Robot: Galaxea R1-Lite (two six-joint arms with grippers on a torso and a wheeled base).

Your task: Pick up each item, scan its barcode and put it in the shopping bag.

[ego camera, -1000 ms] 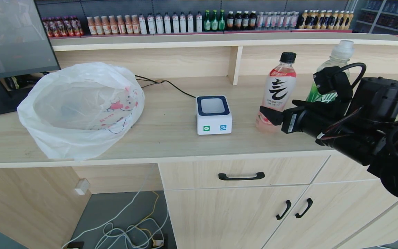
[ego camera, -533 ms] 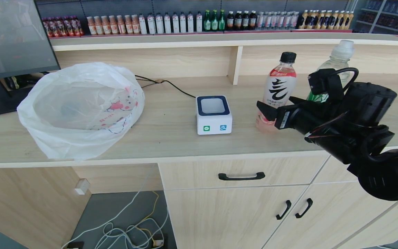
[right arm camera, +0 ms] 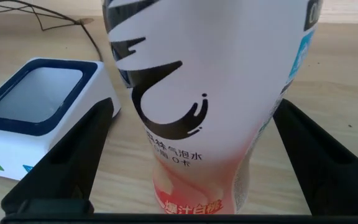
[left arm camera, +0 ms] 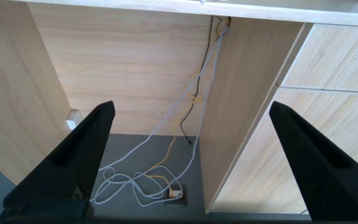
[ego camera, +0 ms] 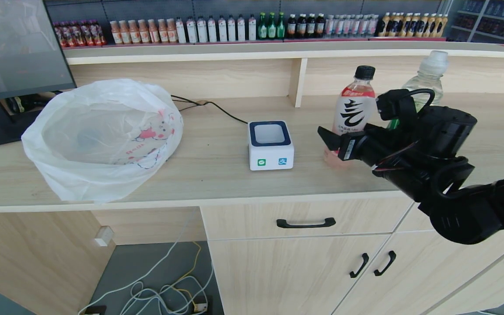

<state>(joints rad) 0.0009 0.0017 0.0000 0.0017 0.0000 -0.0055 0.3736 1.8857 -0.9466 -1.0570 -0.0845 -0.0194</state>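
Note:
A pink drink bottle (ego camera: 353, 109) with a black cap stands upright on the counter right of the white scanner (ego camera: 270, 145). My right gripper (ego camera: 343, 143) is open at the bottle's lower half. In the right wrist view the bottle (right arm camera: 204, 93) stands between the two fingers (right arm camera: 61, 168), with the scanner (right arm camera: 39, 102) beside it. A clear bottle (ego camera: 427, 75) with a white cap and green label stands behind my right arm. The white shopping bag (ego camera: 103, 135) sits open at the counter's left. My left gripper (left arm camera: 188, 168) hangs open below the counter, holding nothing.
A monitor (ego camera: 15, 48) stands at the back left behind the bag. A black cable (ego camera: 208, 107) runs from the scanner to the back. A raised shelf (ego camera: 278, 52) borders the counter's rear. Drawers and doors (ego camera: 304, 223) lie below, with loose cables (left arm camera: 166, 180) on the floor.
My right arm has moved left and forward, bringing the open fingers around the lower part of the pink bottle. The bottles, scanner and bag have stayed put.

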